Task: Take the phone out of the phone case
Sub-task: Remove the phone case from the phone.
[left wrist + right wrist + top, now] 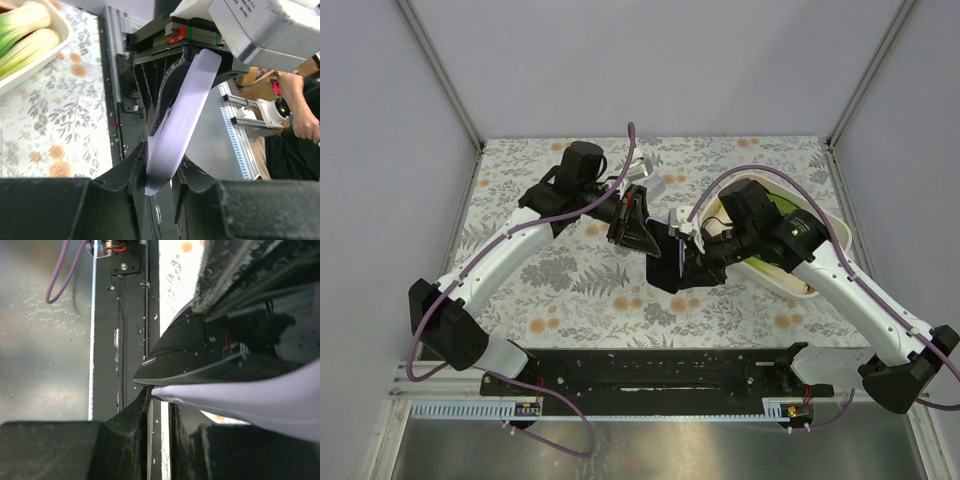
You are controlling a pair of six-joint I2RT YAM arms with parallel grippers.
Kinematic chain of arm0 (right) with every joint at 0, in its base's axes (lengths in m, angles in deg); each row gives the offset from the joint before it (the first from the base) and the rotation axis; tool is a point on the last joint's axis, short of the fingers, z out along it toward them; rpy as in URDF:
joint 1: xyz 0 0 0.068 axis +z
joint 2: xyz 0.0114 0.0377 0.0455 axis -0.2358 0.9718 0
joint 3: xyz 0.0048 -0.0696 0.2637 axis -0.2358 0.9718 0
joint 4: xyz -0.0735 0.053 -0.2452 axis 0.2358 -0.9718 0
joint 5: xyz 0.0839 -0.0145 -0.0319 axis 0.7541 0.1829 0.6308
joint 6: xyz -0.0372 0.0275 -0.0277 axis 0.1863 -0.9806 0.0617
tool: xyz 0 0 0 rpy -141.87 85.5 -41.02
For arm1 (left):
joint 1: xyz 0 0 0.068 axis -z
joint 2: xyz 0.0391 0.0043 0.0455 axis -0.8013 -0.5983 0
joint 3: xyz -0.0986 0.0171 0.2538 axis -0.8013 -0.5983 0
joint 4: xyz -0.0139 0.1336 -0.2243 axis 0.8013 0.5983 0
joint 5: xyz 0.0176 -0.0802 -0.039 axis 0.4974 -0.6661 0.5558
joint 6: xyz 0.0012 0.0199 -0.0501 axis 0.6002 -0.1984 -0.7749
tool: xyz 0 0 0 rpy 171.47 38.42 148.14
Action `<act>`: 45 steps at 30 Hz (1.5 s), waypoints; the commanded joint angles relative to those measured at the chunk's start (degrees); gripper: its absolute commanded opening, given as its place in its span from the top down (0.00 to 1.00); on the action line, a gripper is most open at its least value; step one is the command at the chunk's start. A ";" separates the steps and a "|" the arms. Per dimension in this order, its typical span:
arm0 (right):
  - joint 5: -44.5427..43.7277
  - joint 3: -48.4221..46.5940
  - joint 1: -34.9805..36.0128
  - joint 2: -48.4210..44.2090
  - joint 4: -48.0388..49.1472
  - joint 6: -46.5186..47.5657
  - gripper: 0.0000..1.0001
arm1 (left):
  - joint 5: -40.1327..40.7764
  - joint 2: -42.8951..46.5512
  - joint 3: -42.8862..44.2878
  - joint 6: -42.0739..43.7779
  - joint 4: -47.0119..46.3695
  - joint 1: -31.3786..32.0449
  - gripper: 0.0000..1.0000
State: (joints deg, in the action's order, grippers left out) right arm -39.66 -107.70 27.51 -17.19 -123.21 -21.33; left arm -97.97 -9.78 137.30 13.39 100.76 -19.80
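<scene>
Black phone case [675,275] is held between the two grippers over the middle of the table [570,290], which is covered with a flowered cloth. From above it cannot be told whether the case touches the cloth.

Left gripper [645,243] reaches in from the far left and right gripper [682,255] from the right. The two come close together, the left at the upper left edge of the case and the right at its right edge.

Left wrist view: the item stands edge-on. A pale lilac face, seemingly the phone [182,115], rises from the jaws, with the black rim of the case along its left side. The jaws pinch the lower end of this piece, one finger [132,172] pressed against each side.

Right wrist view: the jaws pinch the tip of the same pale piece, which enters from the right, and the fingers [135,412] touch it. The black body above it is too close to identify.

Phone and case are together as one piece.

White dish [825,215] stands at the right of the table beneath the right arm and holds green and white vegetables [20,30]
</scene>
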 commanded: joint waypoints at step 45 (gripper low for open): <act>-0.60 11.95 -10.73 -1.70 38.29 -26.20 0.54 | 20.83 4.69 -3.60 -2.30 -13.19 -0.93 1.00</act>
State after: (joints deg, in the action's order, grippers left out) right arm -37.98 -94.28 18.35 -15.71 -82.86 -50.84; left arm -70.71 -8.21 132.12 9.34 89.68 -20.41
